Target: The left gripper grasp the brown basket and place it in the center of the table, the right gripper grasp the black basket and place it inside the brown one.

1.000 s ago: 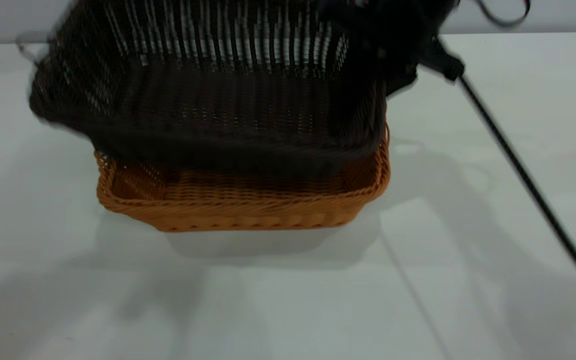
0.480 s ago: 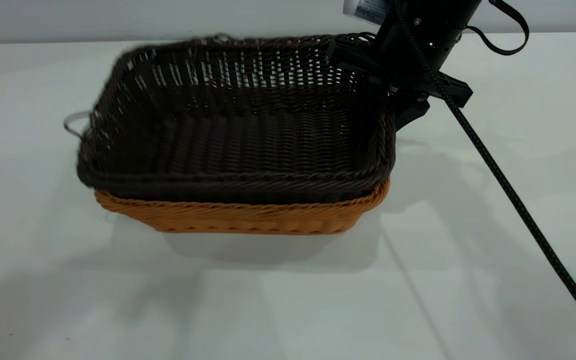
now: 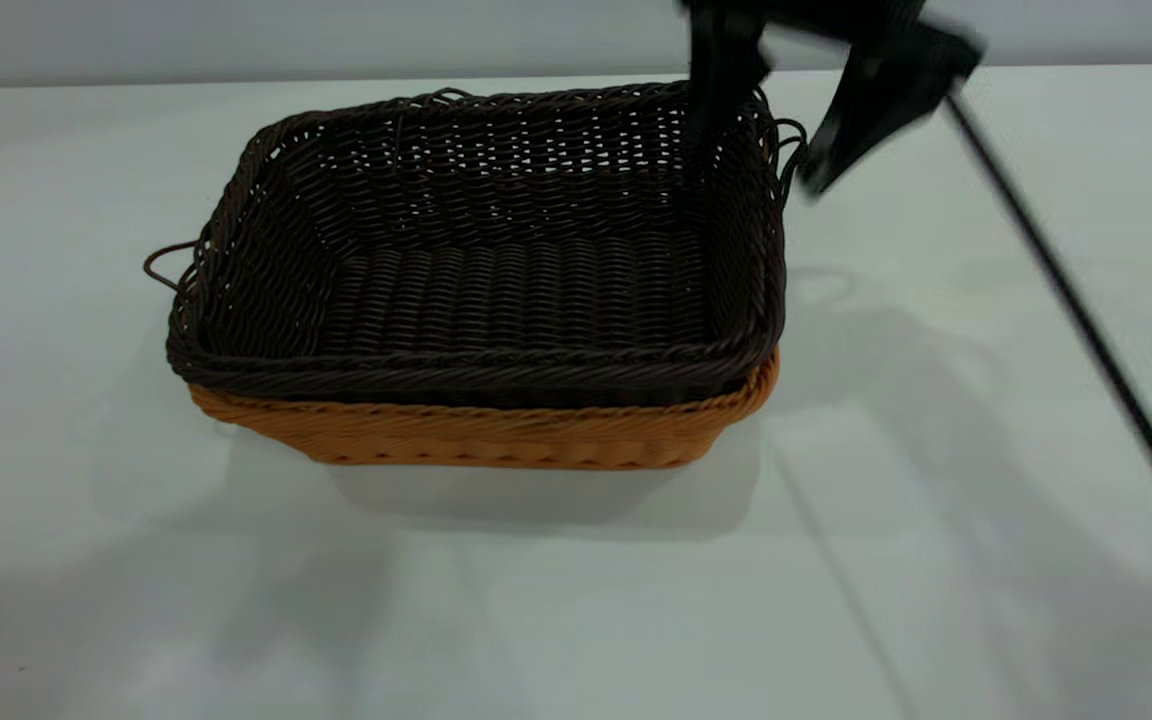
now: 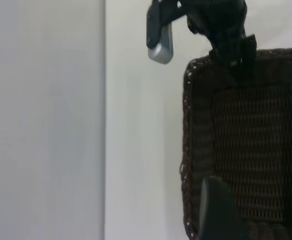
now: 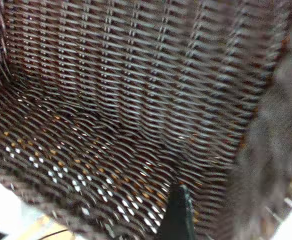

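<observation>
The black basket (image 3: 496,270) sits nested inside the brown basket (image 3: 496,435) in the middle of the table (image 3: 936,560). Only the brown basket's front wall and rim show below it. My right gripper (image 3: 761,178) is open above the black basket's far right corner, with one finger inside the rim and one outside, touching nothing. In the right wrist view one of its fingers (image 5: 178,212) hangs over the black basket's woven wall (image 5: 135,100). The left gripper is out of the exterior view. One of its fingers (image 4: 218,212) shows over the black basket (image 4: 251,130).
The right arm's thin black cable (image 3: 1076,310) runs slanting across the table's right side. The right gripper also shows far off in the left wrist view (image 4: 221,30). White tabletop surrounds the baskets on all sides.
The black basket came down from a tilted, lifted hold and settled into the brown basket. The right gripper opened, let go of its rim and rose a little.
</observation>
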`<action>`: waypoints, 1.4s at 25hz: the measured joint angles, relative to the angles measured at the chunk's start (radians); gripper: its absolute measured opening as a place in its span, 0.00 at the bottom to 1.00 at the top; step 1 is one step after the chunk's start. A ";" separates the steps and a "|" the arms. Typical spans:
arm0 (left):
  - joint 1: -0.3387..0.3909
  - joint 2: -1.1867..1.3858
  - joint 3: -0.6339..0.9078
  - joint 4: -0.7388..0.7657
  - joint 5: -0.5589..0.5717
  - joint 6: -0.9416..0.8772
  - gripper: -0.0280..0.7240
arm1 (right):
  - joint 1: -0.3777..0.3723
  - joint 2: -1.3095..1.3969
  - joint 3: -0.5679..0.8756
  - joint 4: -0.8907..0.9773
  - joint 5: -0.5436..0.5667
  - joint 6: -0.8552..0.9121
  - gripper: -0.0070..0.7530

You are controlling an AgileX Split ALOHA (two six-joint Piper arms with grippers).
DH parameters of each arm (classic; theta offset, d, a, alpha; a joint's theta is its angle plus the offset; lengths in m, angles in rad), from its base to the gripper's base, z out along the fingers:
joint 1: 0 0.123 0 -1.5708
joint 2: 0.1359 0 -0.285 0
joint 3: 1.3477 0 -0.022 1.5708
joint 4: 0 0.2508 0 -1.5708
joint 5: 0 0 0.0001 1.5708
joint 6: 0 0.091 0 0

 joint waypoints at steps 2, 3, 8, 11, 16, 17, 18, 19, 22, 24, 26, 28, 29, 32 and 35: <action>0.000 -0.041 0.000 0.008 0.003 -0.038 0.54 | 0.000 -0.083 0.000 -0.066 0.028 0.017 0.74; 0.000 -0.067 0.000 0.028 0.009 -0.080 0.54 | 0.000 -0.123 0.000 -0.100 0.050 0.025 0.74; 0.000 -0.216 0.000 0.188 0.083 -0.332 0.54 | 0.000 -0.392 0.000 -0.234 0.173 0.038 0.74; 0.000 -0.298 0.000 0.286 0.157 -0.535 0.54 | 0.000 -0.542 0.000 -0.276 0.246 0.072 0.74; 0.000 -0.405 0.000 0.376 0.178 -0.873 0.54 | 0.000 -0.743 0.005 -0.292 0.304 0.135 0.74; 0.000 -0.420 0.001 0.383 0.178 -0.952 0.54 | 0.000 -0.775 0.017 -0.295 0.306 0.135 0.74; 0.000 -0.439 0.008 0.392 0.178 -1.003 0.54 | 0.000 -0.814 0.034 -0.300 0.307 0.135 0.74; 0.000 -0.458 0.020 0.397 0.178 -1.052 0.54 | 0.000 -0.856 0.054 -0.303 0.307 0.135 0.74; 0.000 -0.511 0.085 0.405 0.178 -1.137 0.54 | 0.000 -0.980 0.160 -0.308 0.309 0.135 0.74; 0.000 -0.546 0.155 0.405 0.178 -1.172 0.54 | 0.000 -1.071 0.266 -0.309 0.312 0.135 0.74; 0.000 -0.582 0.232 0.405 0.178 -1.213 0.54 | 0.000 -1.158 0.379 -0.317 0.313 0.135 0.74; 0.000 -0.614 0.317 0.405 0.178 -1.256 0.54 | 0.000 -1.248 0.511 -0.322 0.312 0.135 0.74; 0.000 -0.631 0.365 0.405 0.178 -1.278 0.54 | 0.000 -1.299 0.568 -0.323 0.305 0.135 0.74; 0.000 -0.676 0.512 0.396 0.178 -1.325 0.54 | 0.000 -1.447 0.757 -0.324 0.253 0.135 0.74; 0.000 -0.719 0.660 0.389 0.178 -1.336 0.54 | 0.000 -1.585 0.904 -0.332 0.210 0.135 0.74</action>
